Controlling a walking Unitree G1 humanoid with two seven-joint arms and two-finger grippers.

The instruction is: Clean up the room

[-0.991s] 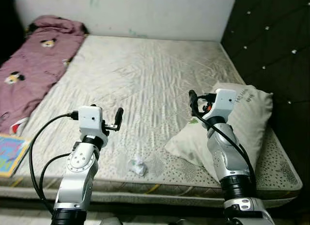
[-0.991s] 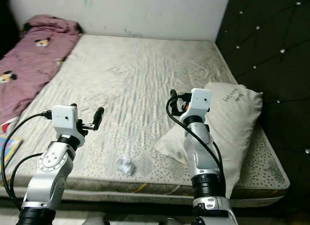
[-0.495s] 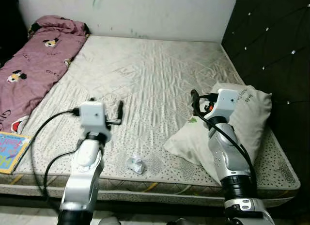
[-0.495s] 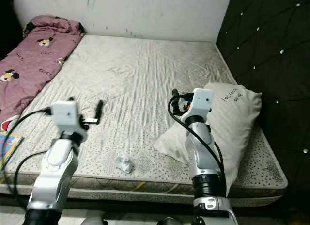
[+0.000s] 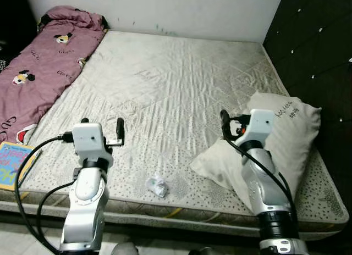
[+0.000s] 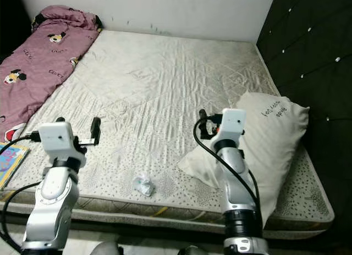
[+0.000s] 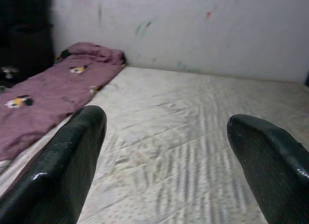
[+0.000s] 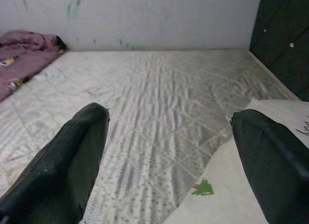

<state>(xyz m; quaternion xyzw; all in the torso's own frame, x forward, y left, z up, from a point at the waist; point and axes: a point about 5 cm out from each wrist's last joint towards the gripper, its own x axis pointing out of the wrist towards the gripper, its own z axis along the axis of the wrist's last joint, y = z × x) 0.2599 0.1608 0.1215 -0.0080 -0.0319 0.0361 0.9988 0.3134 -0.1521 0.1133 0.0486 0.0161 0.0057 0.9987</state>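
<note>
Bare quilted mattress point(image 5: 181, 95) across most of the scene, sheetless, against a white wall point(image 5: 181, 10) and a dark padded headboard point(image 5: 319, 51). Judged as the area to tidy.

Purple blanket point(image 5: 41, 62) with cartoon faces along the far left side, bunched at the wall end; probably left after sleep, not folded.

White pillow point(image 5: 275, 145) lying crooked near the right front corner, one corner toward the middle of the bed; likely to be set straight later.

Colourful book point(image 5: 14, 164) at the left front edge, lying on top of the mattress.

Left gripper point(image 5: 102, 128) raised above the front left part of the bed, fingers wide apart, nothing between. Right gripper point(image 6: 202, 125) raised just above the inner edge of the pillow, fingers also spread, holding nothing. Both kept up and ready, apparently for a reach.

Crumpled paper point(image 5: 157, 185), small and white, near the front edge between the two arms, touching neither. Probably the first thing to collect; light, easy to pinch.
</note>
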